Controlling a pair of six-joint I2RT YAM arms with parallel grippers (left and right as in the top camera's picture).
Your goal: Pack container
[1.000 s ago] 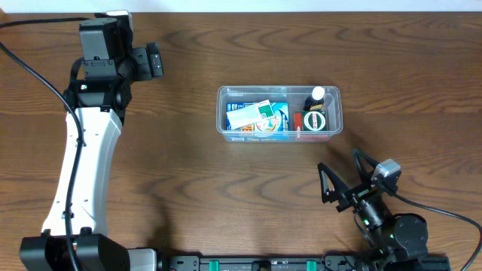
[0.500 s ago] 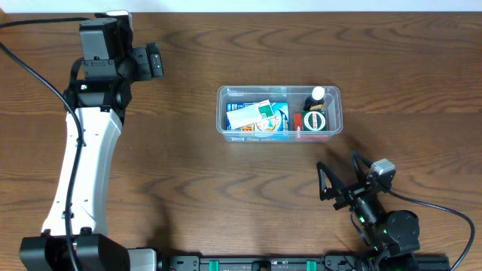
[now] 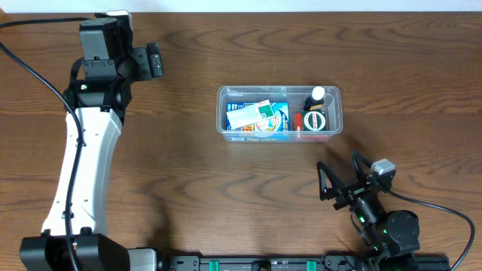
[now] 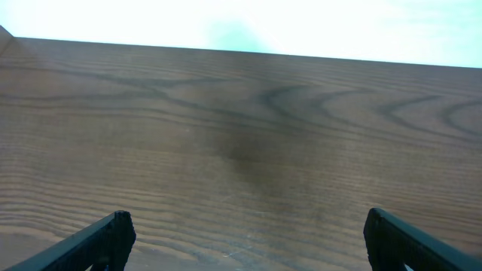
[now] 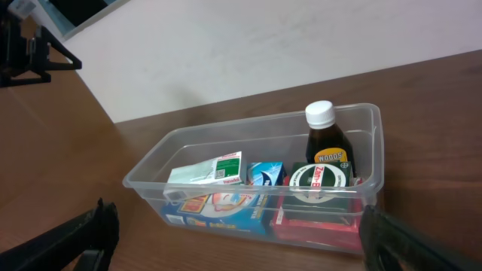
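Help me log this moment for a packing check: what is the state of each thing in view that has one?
container: open-topped, no lid, holding items.
bottle: upright, white cap on, at the container's right end.
white-and-green box: lying tilted atop the blue carton.
blue carton: lying flat in the container.
left gripper: open, empty.
right gripper: open, empty, apart from the container.

Soft, even light with faint shadows on the table [image 4: 248, 154]; the left wrist view's top edge glares white.
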